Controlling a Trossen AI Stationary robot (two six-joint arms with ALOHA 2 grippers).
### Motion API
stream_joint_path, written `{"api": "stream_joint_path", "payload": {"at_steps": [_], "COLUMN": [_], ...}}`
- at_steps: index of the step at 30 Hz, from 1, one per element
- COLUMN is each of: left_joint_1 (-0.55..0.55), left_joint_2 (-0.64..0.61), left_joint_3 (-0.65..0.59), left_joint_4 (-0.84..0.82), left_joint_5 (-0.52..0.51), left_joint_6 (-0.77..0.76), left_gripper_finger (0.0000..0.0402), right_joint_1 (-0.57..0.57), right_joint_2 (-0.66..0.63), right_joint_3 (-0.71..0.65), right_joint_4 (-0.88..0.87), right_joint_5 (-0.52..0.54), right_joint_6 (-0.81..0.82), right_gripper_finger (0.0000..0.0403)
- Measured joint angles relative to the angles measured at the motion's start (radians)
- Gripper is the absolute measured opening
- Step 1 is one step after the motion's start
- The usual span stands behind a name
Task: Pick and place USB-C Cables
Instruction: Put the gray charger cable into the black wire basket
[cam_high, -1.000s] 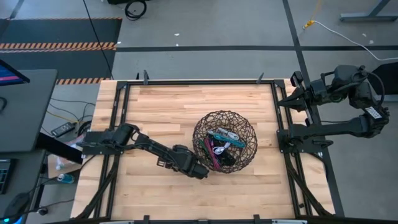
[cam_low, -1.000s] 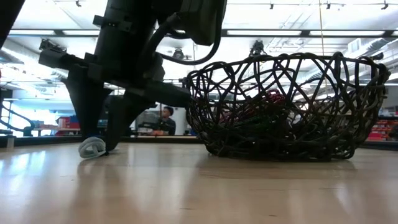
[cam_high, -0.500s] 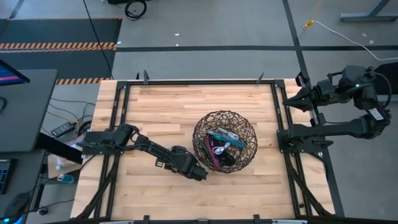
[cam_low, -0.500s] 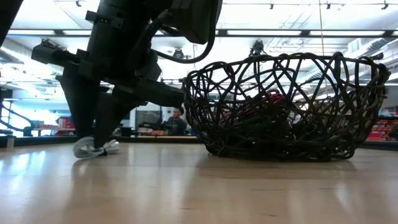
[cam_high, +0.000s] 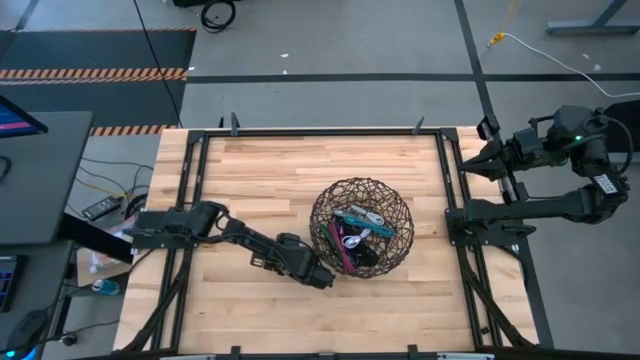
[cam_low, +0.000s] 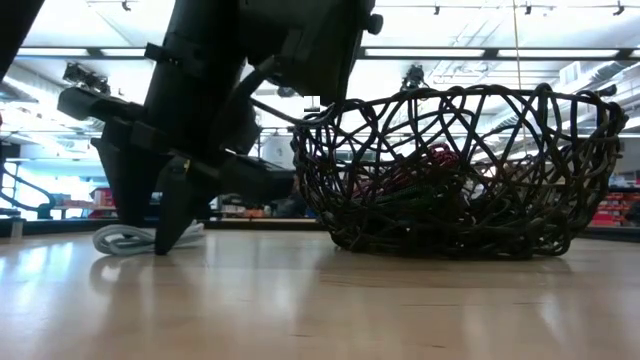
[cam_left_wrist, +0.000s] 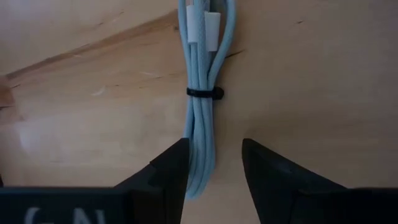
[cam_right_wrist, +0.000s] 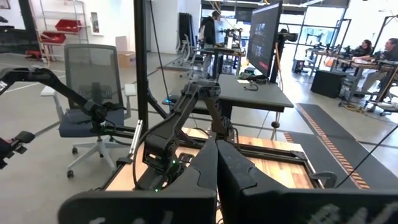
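A pale blue cable bundle (cam_left_wrist: 202, 93), tied with a thin black band, lies flat on the wood beside the basket's left near side. It also shows in the low view as the pale bundle (cam_low: 125, 238). My left gripper (cam_left_wrist: 214, 155) (cam_high: 325, 280) stands over its looped end, open, pointing down, one finger on each side. The dark wire-mesh basket (cam_high: 362, 228) (cam_low: 455, 170) holds several more bundles (cam_high: 355, 238) in teal, purple, white and black. My right gripper (cam_right_wrist: 216, 149) (cam_high: 478, 160) is shut, raised beyond the table's right edge. My left gripper comes from above at the bundle's looped end (cam_left_wrist: 198, 168). One finger (cam_left_wrist: 168, 168) stands right against the bundle's side and the other stands apart from it. Whether that finger touches the bundle I cannot tell. The bundle lies flat on the table.
The basket stands just right of my left gripper, its wall (cam_low: 320, 190) close to the wrist. Bare wood (cam_high: 260, 170) lies toward the far and left sides. A black frame (cam_high: 190, 200) runs round the table. Chairs, desks and people show in the room beyond.
In the low view my left gripper has shifted a little away from the basket while staying down at the table. The pale bundle, which showed as a small lump under the fingers, now lies stretched out flat. My right arm has drawn back slightly from the table's right edge.
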Motion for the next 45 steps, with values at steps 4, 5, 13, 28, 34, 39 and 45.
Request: {"api": "stream_joint_path", "payload": {"at_steps": [4, 5, 13, 28, 34, 39, 45], "left_joint_1": [0.0, 0.0, 0.001, 0.003, 0.003, 0.005, 0.005], "left_joint_2": [0.005, 0.006, 0.014, 0.009, -0.017, -0.068, -0.156], "left_joint_3": [0.002, 0.002, -0.005, -0.003, -0.001, -0.001, 0.055], "left_joint_4": [-0.01, -0.013, -0.089, -0.096, -0.101, -0.138, -0.222], "left_joint_5": [0.01, 0.009, -0.02, -0.006, 0.002, -0.023, -0.134], "left_joint_6": [-0.001, 0.0, 0.005, 0.072, 0.077, 0.053, -0.017], "left_gripper_finger": [0.0158, 0.0158, 0.0149, 0.0004, 0.0002, 0.0001, 0.0001], "right_joint_1": [0.0, 0.0, 0.0, 0.0, 0.0, 0.0, 0.0], "right_joint_2": [0.0, 0.0, 0.0, 0.0, 0.0, 0.0, 0.0], "right_joint_3": [0.0, 0.0, 0.0, 0.0, 0.0, 0.0, 0.0], "right_joint_4": [0.0, 0.0, 0.0, 0.006, 0.024, 0.024, 0.024], "right_joint_5": [0.0, 0.0, 0.0, 0.012, 0.015, 0.015, 0.034], "right_joint_6": [0.0, 0.0, 0.011, 0.026, 0.026, 0.026, 0.026], "right_gripper_finger": [0.0001, 0.0001, 0.0001, 0.0003, 0.0003, 0.0004, 0.0004]}}
